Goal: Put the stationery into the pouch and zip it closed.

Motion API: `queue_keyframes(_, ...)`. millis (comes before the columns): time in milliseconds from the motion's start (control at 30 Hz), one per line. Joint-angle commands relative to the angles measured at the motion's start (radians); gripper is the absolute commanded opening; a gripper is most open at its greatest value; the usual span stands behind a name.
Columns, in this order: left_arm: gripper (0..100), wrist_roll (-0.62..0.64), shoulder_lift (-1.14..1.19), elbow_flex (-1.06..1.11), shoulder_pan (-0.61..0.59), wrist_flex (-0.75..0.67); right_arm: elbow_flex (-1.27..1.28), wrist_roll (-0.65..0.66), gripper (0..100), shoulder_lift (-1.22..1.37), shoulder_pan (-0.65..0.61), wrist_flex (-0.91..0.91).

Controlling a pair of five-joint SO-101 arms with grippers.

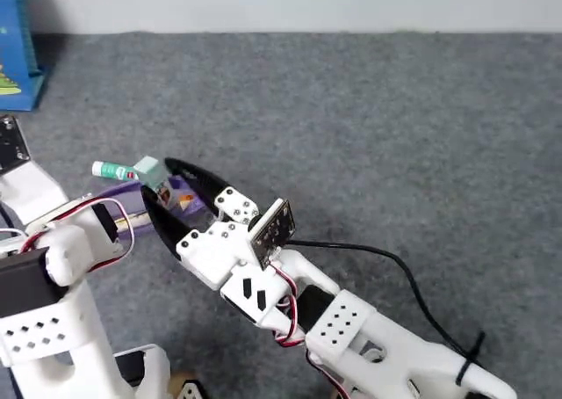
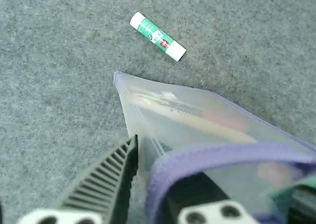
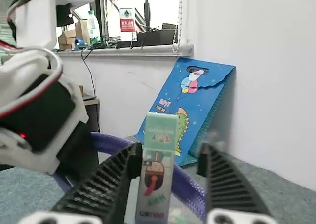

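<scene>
Left wrist view: left hand [image 2: 145,174] pinching the pouch [image 2: 197,120] rim — glue stick [image 2: 158,37] lying beyond on the carpet [image 2: 49,61].
Right hand [image 3: 170,152] parted, eraser [image 3: 157,145] against one finger above the mouth. Pouch looks soft, floppy — hold its hem; the glue stick seems light, round, apt to roll.

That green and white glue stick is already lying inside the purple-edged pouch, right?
Not quite. The glue stick is not inside the pouch. It lies outside it on the grey carpet, clear of the pouch's corner, as the left wrist view shows. It is indeed green and white, and the pouch does have a purple edge.
</scene>
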Motion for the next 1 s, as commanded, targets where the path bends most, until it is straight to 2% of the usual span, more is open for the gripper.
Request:
queue_keyframes(0,1,0.009,-0.005,-0.013,0.005,0.017,-0.009,0.012,19.5,-0.079,-0.001,0.062)
queue_keyframes(267,1,0.009,-0.005,-0.013,0.005,0.017,-0.009,0.012,15.4,-0.317,-0.039,0.298)
queue_keyframes(400,1,0.009,-0.005,-0.013,0.005,0.017,-0.009,0.012,8.3,-0.401,-0.107,0.412)
queue_keyframes(500,1,0.009,-0.005,-0.013,0.005,0.017,-0.009,0.012,0.3,-0.390,-0.124,0.432)
queue_keyframes(667,1,0.009,-0.005,-0.013,0.005,0.017,-0.009,0.012,2.0,-0.348,-0.122,0.429)
queue_keyframes(967,1,0.009,-0.005,-0.013,0.005,0.017,-0.008,0.008,0.8,-0.349,0.016,0.476)
